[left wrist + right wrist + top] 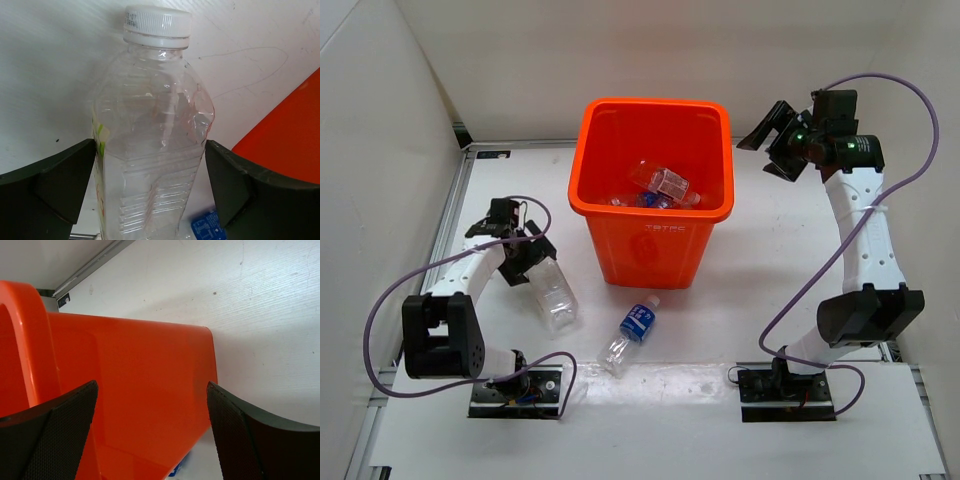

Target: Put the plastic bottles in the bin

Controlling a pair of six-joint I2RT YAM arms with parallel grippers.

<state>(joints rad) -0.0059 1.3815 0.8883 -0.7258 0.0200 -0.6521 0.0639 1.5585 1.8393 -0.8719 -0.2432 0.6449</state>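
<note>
The orange bin (650, 235) stands mid-table with several clear bottles (663, 186) inside. A clear unlabelled bottle (556, 297) with a white cap lies on the table left of the bin. My left gripper (533, 262) is open, with one finger on each side of the bottle's upper body. A blue-labelled bottle (633, 332) lies in front of the bin. My right gripper (772, 140) is open and empty, raised beside the bin's far right corner. The right wrist view faces the bin's outer wall (140, 390).
White walls enclose the table on the left, back and right. A metal rail (460, 215) runs along the left edge. The bin's side (285, 145) and a piece of the blue label (207, 226) show in the left wrist view. Purple cables loop from both arms.
</note>
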